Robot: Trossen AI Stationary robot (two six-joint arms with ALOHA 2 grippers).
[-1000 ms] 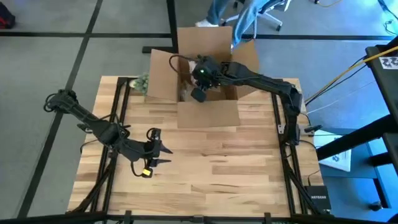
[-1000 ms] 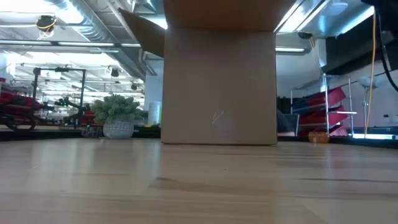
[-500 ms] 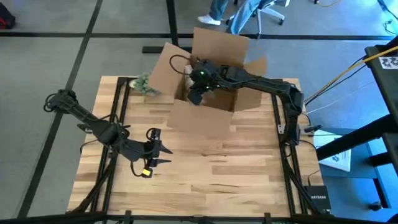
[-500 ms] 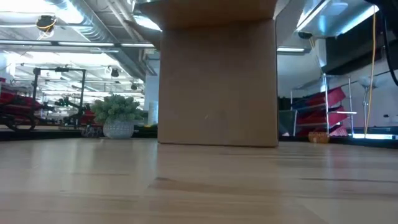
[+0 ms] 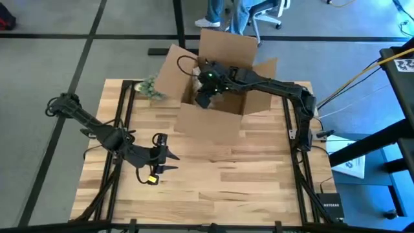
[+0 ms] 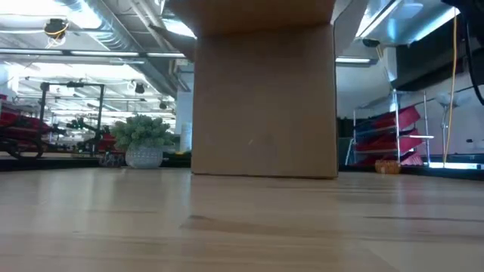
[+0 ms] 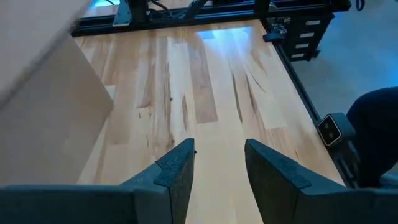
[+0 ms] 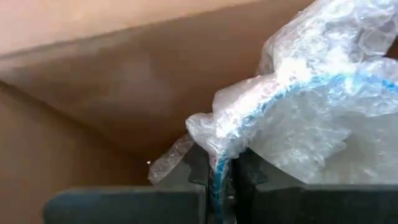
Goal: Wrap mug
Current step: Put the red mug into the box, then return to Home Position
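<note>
Tabletop box (image 5: 217,84) shifted slightly, right tool (image 8: 219,180) inside.

Looked like robotics lab in open industrial hall. Wooden worktop (image 5: 213,175) sat on black metal frame over grey carpet tiles. Exposed ducts (image 6: 113,30) and strip lights ran overhead; red racks (image 6: 393,140), office chair (image 5: 266,11), potted plant (image 6: 141,140) stood beyond.

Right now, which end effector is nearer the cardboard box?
The right. The right end effector is inside the cardboard box, pinching bubble wrap; the left end effector sits over bare table, well short of the box.
</note>
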